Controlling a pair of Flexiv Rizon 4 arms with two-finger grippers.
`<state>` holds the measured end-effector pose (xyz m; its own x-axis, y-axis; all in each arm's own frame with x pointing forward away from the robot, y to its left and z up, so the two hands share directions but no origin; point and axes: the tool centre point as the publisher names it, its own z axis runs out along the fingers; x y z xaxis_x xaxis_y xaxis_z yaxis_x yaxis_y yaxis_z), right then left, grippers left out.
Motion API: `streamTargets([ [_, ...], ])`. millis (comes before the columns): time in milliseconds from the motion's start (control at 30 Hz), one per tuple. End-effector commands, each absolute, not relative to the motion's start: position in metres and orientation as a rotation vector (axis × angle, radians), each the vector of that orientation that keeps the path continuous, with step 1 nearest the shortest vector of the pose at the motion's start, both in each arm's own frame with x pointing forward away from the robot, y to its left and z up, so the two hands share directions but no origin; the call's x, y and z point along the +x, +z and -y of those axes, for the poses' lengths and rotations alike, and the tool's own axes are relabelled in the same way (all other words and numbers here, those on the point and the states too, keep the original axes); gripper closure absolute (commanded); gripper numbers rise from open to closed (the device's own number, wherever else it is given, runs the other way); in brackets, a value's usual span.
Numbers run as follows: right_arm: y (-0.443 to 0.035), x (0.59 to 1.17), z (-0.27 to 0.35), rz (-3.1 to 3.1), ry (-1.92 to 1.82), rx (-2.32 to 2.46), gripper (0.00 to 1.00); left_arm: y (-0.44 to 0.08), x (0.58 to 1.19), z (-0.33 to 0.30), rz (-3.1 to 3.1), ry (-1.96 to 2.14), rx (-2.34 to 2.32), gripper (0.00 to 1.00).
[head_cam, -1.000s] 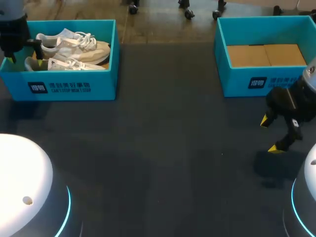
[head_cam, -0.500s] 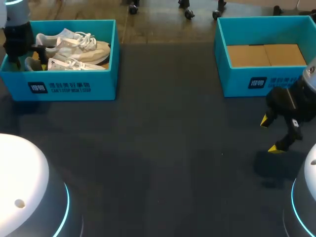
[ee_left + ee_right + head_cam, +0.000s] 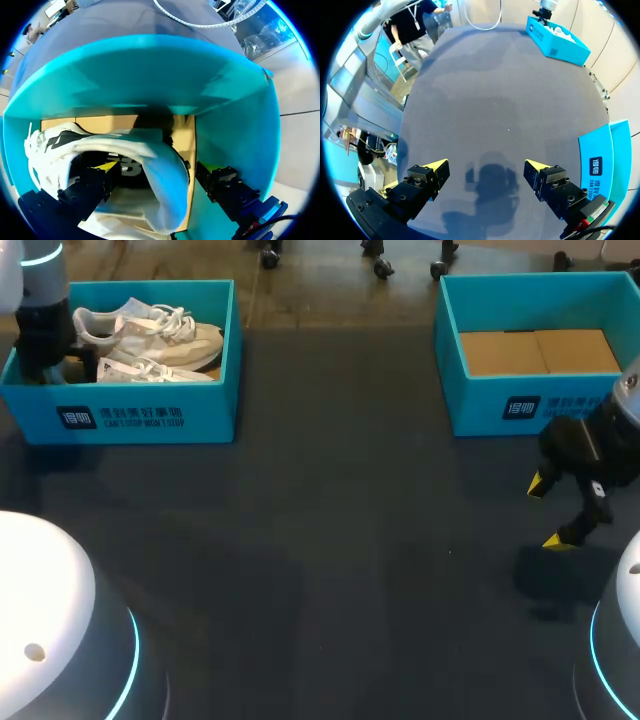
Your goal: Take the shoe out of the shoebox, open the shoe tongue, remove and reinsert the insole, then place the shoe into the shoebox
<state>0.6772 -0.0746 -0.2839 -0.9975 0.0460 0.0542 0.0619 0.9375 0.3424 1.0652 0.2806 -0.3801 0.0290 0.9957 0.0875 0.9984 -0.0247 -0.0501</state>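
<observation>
Two white sneakers lie in the teal shoebox (image 3: 150,415) at the far left; the back shoe (image 3: 150,328) lies behind the front shoe (image 3: 150,370). My left gripper (image 3: 68,362) is down in that box at the shoes' heel end, mostly hidden by its arm. In the left wrist view the left gripper (image 3: 159,167) is open and straddles a shoe's heel (image 3: 155,165): one finger is inside the shoe's opening, the other between heel and box wall (image 3: 235,130). My right gripper (image 3: 555,512) hangs open and empty over the table at the right, shown also as the right gripper (image 3: 486,165).
A second teal box (image 3: 520,405) with a bare cardboard floor stands at the far right, just behind the right gripper; its wall (image 3: 600,160) shows beside that gripper. The dark table (image 3: 330,540) stretches between the boxes.
My left arm has lowered into the left shoebox, over the shoes' heel end. The right arm has not moved.
</observation>
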Motion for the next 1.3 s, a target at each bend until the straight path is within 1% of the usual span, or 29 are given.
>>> streamTargets([
  [33, -0.285, 0.677, 0.074, 3.049, -0.537, -0.084, 0.00, -0.383, 1.061, -0.281, 2.131, -0.050, -2.177, 0.00],
  [67, -0.285, 0.677, 0.074, 3.049, -0.537, -0.084, 0.00, -0.384, 1.061, -0.281, 2.133, -0.046, -2.175, 0.04],
  [100, -0.285, 0.677, 0.074, 3.049, -0.537, -0.084, 0.00, -0.385, 1.061, -0.282, 2.133, -0.046, -2.172, 0.09],
  [167, -0.285, 0.677, 0.074, 3.049, -0.537, -0.084, 0.00, -0.386, 1.061, -0.283, 2.137, -0.039, -2.161, 0.34],
  [200, -0.285, 0.677, 0.074, 3.049, -0.537, -0.084, 0.00, -0.387, 1.061, -0.284, 2.137, -0.039, -2.158, 0.53],
  [233, -0.285, 0.677, 0.074, 3.049, -0.537, -0.084, 0.00, -0.388, 1.061, -0.284, 2.138, -0.033, -2.151, 0.82],
  [267, -0.285, 0.677, 0.074, 3.049, -0.537, -0.084, 0.00, -0.388, 1.061, -0.285, 2.137, -0.032, -2.151, 1.00],
  [833, -0.285, 0.677, 0.074, 3.049, -0.537, -0.084, 0.00, -0.377, 1.061, -0.301, 2.148, -0.075, -2.120, 1.00],
  [1300, -0.285, 0.677, 0.074, 3.049, -0.537, -0.084, 0.00, -0.324, 1.069, -0.311, 2.224, -0.102, -2.052, 1.00],
])
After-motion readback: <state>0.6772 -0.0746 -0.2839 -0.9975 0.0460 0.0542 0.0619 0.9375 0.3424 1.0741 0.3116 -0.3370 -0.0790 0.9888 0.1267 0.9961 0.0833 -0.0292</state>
